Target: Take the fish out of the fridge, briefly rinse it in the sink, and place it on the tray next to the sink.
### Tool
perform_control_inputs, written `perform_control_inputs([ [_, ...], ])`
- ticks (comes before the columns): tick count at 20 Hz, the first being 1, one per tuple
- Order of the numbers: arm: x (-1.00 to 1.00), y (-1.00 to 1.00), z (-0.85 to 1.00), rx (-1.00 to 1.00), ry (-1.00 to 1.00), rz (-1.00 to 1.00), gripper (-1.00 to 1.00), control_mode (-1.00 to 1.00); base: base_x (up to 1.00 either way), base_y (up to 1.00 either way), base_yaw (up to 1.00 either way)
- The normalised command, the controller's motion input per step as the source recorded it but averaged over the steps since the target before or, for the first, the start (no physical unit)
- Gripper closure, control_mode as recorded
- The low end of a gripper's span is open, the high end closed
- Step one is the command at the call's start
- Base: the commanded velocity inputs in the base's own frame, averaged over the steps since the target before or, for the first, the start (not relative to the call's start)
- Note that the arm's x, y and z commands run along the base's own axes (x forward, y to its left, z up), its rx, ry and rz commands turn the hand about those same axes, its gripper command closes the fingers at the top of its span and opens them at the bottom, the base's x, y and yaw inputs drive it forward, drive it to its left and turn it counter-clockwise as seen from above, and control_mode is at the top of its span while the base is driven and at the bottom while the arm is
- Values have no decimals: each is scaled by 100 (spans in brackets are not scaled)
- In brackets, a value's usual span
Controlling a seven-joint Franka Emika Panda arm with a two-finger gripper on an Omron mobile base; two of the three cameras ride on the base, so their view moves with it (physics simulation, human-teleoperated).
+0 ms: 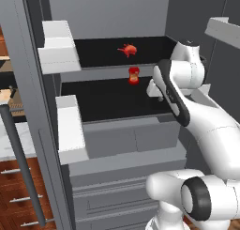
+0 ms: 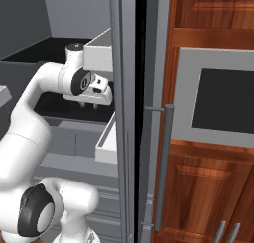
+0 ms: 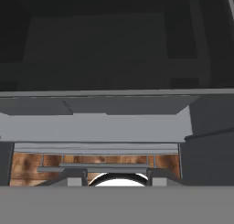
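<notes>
Left base view has the fish [image 1: 127, 49] lying on the upper black shelf of the open fridge [image 1: 117, 32], while my gripper [image 2: 88, 105] hangs clenched, empty, middle right.

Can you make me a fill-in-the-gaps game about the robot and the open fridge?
1. The small red-orange fish lies on the ____ black shelf of the tall grey fridge.
2. The upright red jar stands on the shelf ____ the fish.
3. The robot's gripper holds ____.
4. The fridge's doors stand ____.

Missing words: upper; below; nothing; open
</notes>
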Motion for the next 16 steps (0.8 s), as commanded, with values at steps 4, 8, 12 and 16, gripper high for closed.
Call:
perform_control_inputs([
  [4,0,0,-1,0,0,0,-100,-100,0,0,0],
  [8,4,13,0,3,-7,0,-100,-100,0,0,0],
  [12,-11,8,36,6,-37,0,-100,-100,0,0,0],
  [16,2,23,75,2,-33,-4,-100,-100,0,0,0],
])
